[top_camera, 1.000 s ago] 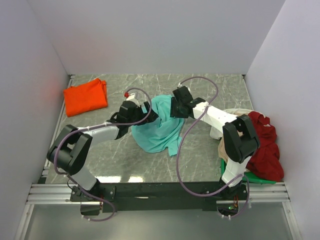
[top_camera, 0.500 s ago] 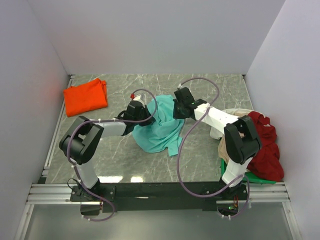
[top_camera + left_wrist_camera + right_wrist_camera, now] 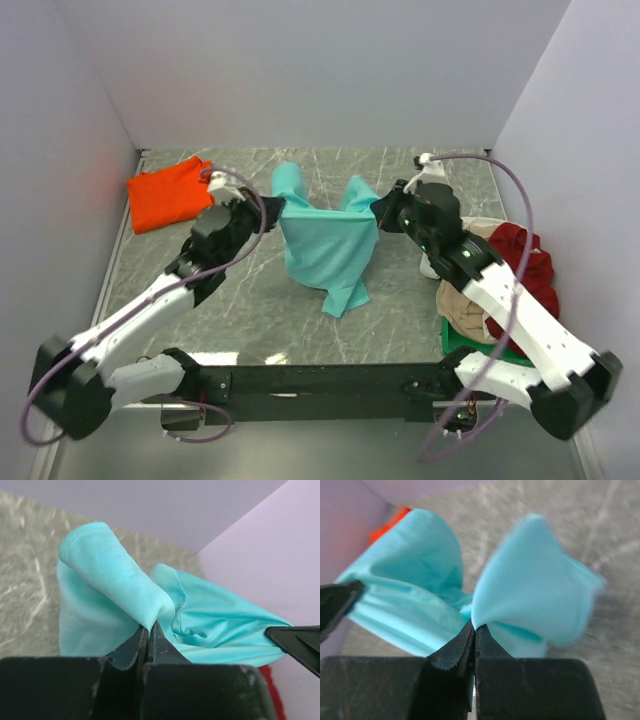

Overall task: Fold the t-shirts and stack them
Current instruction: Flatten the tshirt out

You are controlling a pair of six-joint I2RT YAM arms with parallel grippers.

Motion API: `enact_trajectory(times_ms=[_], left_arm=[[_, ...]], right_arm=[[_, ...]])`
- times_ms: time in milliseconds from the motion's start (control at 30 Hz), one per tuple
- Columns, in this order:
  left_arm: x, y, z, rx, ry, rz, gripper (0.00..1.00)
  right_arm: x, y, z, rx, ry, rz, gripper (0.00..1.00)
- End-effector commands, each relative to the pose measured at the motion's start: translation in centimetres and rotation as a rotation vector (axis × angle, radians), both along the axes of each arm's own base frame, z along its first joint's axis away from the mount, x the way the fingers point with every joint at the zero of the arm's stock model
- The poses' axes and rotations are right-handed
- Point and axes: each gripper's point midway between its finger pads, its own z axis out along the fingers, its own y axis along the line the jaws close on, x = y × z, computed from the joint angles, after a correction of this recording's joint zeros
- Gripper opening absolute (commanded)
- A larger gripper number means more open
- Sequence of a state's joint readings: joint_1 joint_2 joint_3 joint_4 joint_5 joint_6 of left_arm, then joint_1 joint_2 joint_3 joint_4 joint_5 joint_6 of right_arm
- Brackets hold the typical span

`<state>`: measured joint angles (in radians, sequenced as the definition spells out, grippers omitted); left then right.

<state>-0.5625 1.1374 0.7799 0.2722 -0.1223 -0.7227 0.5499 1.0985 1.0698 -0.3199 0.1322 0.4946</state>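
Observation:
A teal t-shirt (image 3: 328, 245) hangs stretched between my two grippers above the middle of the table, its lower end trailing toward the marble. My left gripper (image 3: 272, 208) is shut on the shirt's left upper corner; in the left wrist view the teal t-shirt (image 3: 125, 587) bunches out of the closed left gripper (image 3: 148, 626). My right gripper (image 3: 378, 207) is shut on the right upper corner; in the right wrist view the teal t-shirt (image 3: 530, 590) rises from the pinched right gripper (image 3: 474, 625). An orange t-shirt (image 3: 168, 192) lies folded at the back left.
A heap of dark red (image 3: 525, 270) and beige (image 3: 470, 300) shirts sits at the right edge over something green (image 3: 460, 340). Grey walls close in the table on three sides. The black base rail (image 3: 320, 380) runs along the near edge.
Both grippers closed on the teal shirt, then lifted it off the table and pulled apart, left going left, right going right, so the crumpled shirt now hangs spread between them.

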Motion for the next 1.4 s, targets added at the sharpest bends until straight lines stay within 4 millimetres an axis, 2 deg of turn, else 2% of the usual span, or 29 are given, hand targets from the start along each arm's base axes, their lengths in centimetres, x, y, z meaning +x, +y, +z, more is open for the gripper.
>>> enact_trajectory(times_ms=[0,33,67,100,167,300,367,433,467,533,567,600,633,667,700,733,767,800,833,867,967,1000,1067,1100,1133,1200,1233,1300,1367], left_arm=[[-1.7,2.4,1.8,-0.023,-0.069,0.091,0.01],[-3.0,2.8,3.8,-0.057,-0.116,0.089,0.01],[-3.5,3.4,4.3,-0.061,-0.126,0.103,0.01],[-4.5,3.8,5.7,-0.080,-0.163,0.100,0.01],[-5.4,4.2,6.6,-0.087,-0.180,0.099,0.01],[-6.5,4.9,8.1,-0.092,-0.203,0.098,0.01],[-6.5,4.9,8.0,-0.080,-0.203,0.103,0.01],[-5.6,4.8,6.8,-0.034,-0.165,0.126,0.01],[-5.1,4.8,7.2,-0.010,-0.163,0.135,0.01],[-3.2,4.5,4.1,0.103,-0.066,0.178,0.01],[-2.4,4.4,4.6,0.133,-0.062,0.194,0.01],[-1.1,4.2,2.3,0.201,-0.003,0.216,0.01],[-0.4,4.5,1.3,0.242,0.024,0.249,0.06],[0.4,4.4,1.4,0.260,0.030,0.258,0.14],[1.4,4.1,-0.3,0.294,0.069,0.259,0.25],[2.3,4.8,-0.8,0.301,0.084,0.278,0.52],[2.8,4.4,-0.8,0.291,0.091,0.254,0.64],[3.2,4.3,-1.6,0.297,0.105,0.252,0.73],[3.4,4.4,-1.6,0.292,0.100,0.251,0.85],[3.4,4.3,-2.0,0.292,0.105,0.243,0.87],[3.3,5.0,-4.2,0.300,0.131,0.256,0.92],[3.8,6.0,-5.2,0.302,0.156,0.272,0.90],[3.9,6.9,-7.5,0.299,0.208,0.265,0.87],[4.2,7.5,-8.5,0.287,0.228,0.252,0.83],[4.3,7.7,-9.2,0.279,0.243,0.244,0.80],[4.1,7.8,-11.0,0.275,0.272,0.214,0.74],[4.0,7.7,-11.7,0.280,0.286,0.200,0.73],[4.1,7.5,-13.9,0.307,0.337,0.173,0.67],[4.3,7.7,-15.3,0.327,0.375,0.174,0.63]], right_arm=[[-2.1,-0.3,4.4,0.071,-0.137,-0.005,0.00],[-2.6,-0.5,5.2,0.077,-0.162,-0.014,0.00],[-3.5,-0.1,6.0,0.088,-0.187,0.009,0.00],[-4.3,-0.3,7.4,0.113,-0.220,0.013,0.00],[-5.3,0.0,9.1,0.133,-0.263,0.034,0.00],[-6.0,0.8,11.5,0.143,-0.311,0.055,0.00],[-5.1,0.9,11.5,0.123,-0.313,0.029,0.00],[-4.1,0.9,11.8,0.113,-0.318,-0.008,0.00],[-3.0,1.4,10.8,0.077,-0.297,-0.028,0.00],[-0.9,0.2,10.9,0.038,-0.298,-0.129,0.00],[0.9,0.6,9.5,-0.006,-0.266,-0.151,0.00],[2.0,0.9,9.8,0.002,-0.260,-0.144,0.00],[4.3,-1.0,9.0,-0.010,-0.232,-0.193,0.00],[6.5,-0.5,6.4,-0.022,-0.159,-0.196,0.00],[8.1,-0.9,6.4,-0.005,-0.143,-0.199,0.00],[9.7,-1.9,5.3,-0.005,-0.101,-0.199,0.06],[11.6,-1.6,1.9,-0.044,-0.021,-0.189,0.28],[12.7,-1.5,2.3,-0.050,-0.011,-0.185,0.41],[12.9,-1.8,0.3,-0.097,0.059,-0.188,0.51],[13.6,-1.5,-2.3,-0.144,0.121,-0.187,0.60],[13.3,-1.1,-4.7,-0.168,0.169,-0.178,0.63],[12.8,-0.9,-6.4,-0.163,0.183,-0.165,0.63],[11.6,-0.1,-6.6,-0.126,0.184,-0.127,0.63],[10.8,0.0,-7.9,-0.128,0.199,-0.115,0.63],[10.2,0.1,-7.5,-0.122,0.187,-0.106,0.63],[8.6,0.8,-8.7,-0.139,0.204,-0.071,0.63],[8.0,0.9,-8.3,-0.136,0.192,-0.064,0.62],[6.8,1.2,-9.3,-0.147,0.215,-0.048,0.62],[6.1,1.3,-9.4,-0.137,0.216,-0.039,0.62]])
